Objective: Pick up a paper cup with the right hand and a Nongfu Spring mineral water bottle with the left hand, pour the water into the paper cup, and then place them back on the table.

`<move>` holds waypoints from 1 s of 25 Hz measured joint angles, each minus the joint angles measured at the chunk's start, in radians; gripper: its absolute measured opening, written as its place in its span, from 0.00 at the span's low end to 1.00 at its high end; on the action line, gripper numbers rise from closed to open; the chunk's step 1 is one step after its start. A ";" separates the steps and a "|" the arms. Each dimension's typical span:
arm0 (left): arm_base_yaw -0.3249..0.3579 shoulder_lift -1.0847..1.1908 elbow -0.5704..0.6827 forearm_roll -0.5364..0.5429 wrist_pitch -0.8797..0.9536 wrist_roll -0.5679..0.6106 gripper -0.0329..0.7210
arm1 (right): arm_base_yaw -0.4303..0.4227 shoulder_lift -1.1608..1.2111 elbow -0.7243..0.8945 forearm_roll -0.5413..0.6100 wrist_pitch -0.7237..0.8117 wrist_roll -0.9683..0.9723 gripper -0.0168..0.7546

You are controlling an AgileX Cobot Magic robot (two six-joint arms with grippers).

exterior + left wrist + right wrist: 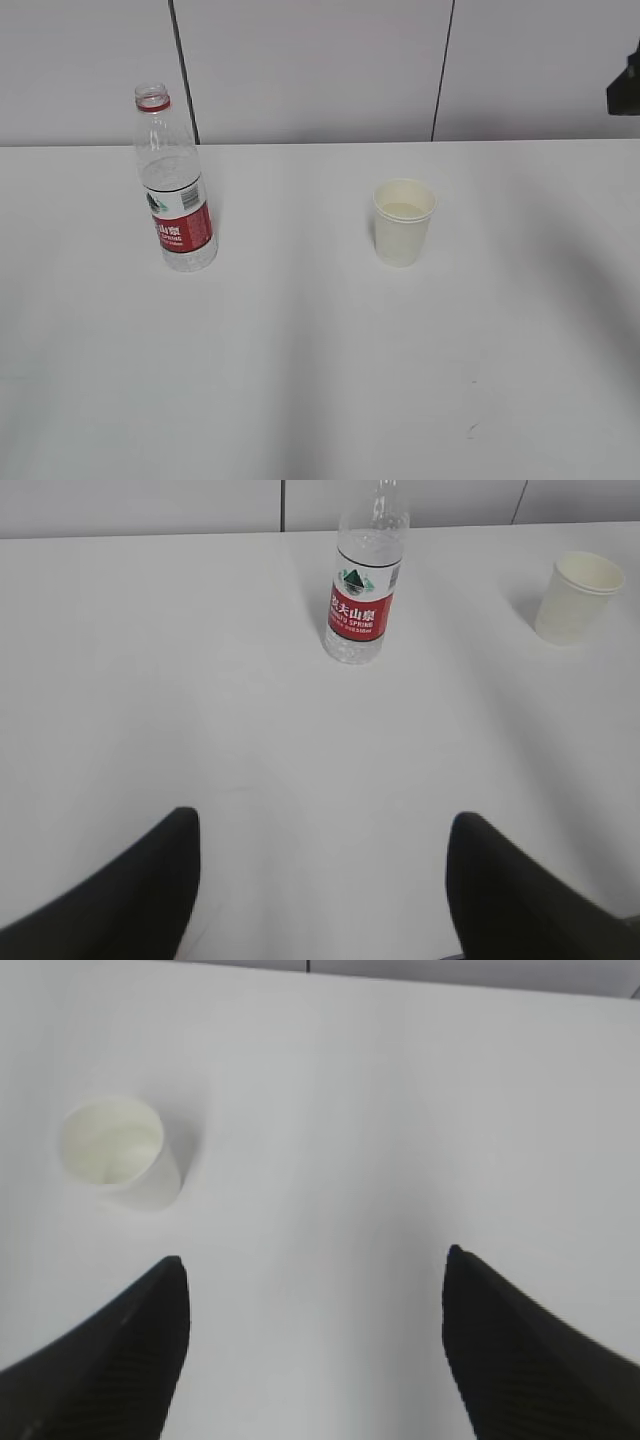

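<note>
Exterior view shows me the Nongfu Spring mineral water bottle (pixel 176 183) standing upright and capless on the left of the table (pixel 320 380), the paper cup (pixel 403 221) upright well to its right. From my left hand (pixel 318 880) the bottle (pixel 364 590) sits ahead, slightly right of centre, long axis vertical, well apart from the jaws, which are spread wide and hold nothing. My right hand (pixel 315 1345) is likewise wide open and empty; the cup (pixel 120 1155) lies ahead and off to its left.

Clear bottle (pixel 177 190), red-white label; cream-white cup (pixel 403 221); white table (pixel 320 380).
</note>
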 joint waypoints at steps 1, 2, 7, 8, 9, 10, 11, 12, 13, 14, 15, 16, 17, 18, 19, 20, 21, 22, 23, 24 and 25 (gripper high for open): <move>0.000 0.000 0.000 0.000 0.000 0.000 0.66 | 0.000 -0.025 0.000 0.030 0.051 -0.017 0.78; 0.000 0.000 0.000 0.000 0.000 0.000 0.66 | 0.000 -0.056 0.000 0.051 0.103 -0.029 0.78; 0.000 0.000 0.000 0.000 0.000 0.000 0.66 | 0.000 -0.193 0.003 0.110 0.304 -0.051 0.78; 0.000 0.000 0.000 0.000 0.000 0.000 0.66 | 0.000 -0.218 0.003 0.112 0.326 -0.056 0.78; 0.000 0.000 0.000 0.000 0.000 0.000 0.66 | 0.000 -0.251 0.003 0.109 0.341 -0.056 0.78; 0.000 0.000 0.000 0.000 0.000 0.000 0.66 | 0.000 -0.286 0.008 0.101 0.349 -0.058 0.78; 0.000 0.000 0.000 0.000 0.000 0.000 0.66 | 0.000 -0.320 0.016 0.090 0.354 -0.058 0.78; 0.000 0.000 0.000 0.000 0.000 0.000 0.66 | 0.000 -0.366 0.033 0.082 0.359 -0.060 0.78; 0.000 0.000 0.000 0.000 0.000 0.000 0.66 | 0.000 -0.418 0.055 0.073 0.360 -0.060 0.78; 0.000 0.000 0.000 0.000 0.000 0.000 0.66 | 0.000 -0.464 0.080 0.067 0.360 -0.060 0.78; 0.000 0.000 0.000 0.000 0.000 0.000 0.66 | 0.000 -0.522 0.102 0.065 0.360 -0.060 0.78; 0.000 0.000 0.000 0.000 0.000 0.000 0.66 | 0.000 -0.581 0.129 0.065 0.360 -0.060 0.78; 0.000 0.000 0.000 0.000 0.000 0.000 0.66 | 0.000 -0.640 0.152 0.061 0.360 -0.060 0.78; 0.000 0.000 0.000 0.000 0.000 0.000 0.66 | 0.000 -0.685 0.170 0.053 0.360 -0.060 0.78; 0.000 0.000 0.000 -0.001 0.000 0.000 0.66 | 0.000 -0.737 0.189 0.046 0.362 -0.060 0.78; 0.000 0.000 0.000 -0.001 0.000 0.000 0.66 | 0.000 -0.786 0.206 0.039 0.366 -0.060 0.78; 0.000 0.000 0.000 -0.001 0.000 0.000 0.66 | 0.000 -0.825 0.221 0.035 0.379 -0.060 0.78; 0.000 0.000 0.000 -0.001 0.000 0.000 0.66 | 0.000 -0.872 0.233 0.035 0.396 -0.060 0.78; 0.000 0.000 0.000 -0.001 0.000 0.000 0.66 | 0.000 -0.918 0.248 0.033 0.413 -0.060 0.78; 0.000 0.000 0.000 -0.001 0.000 0.000 0.66 | 0.000 -0.964 0.263 0.033 0.426 -0.060 0.78; 0.000 0.000 0.000 -0.001 0.000 0.000 0.66 | 0.000 -1.002 0.276 0.031 0.434 -0.060 0.78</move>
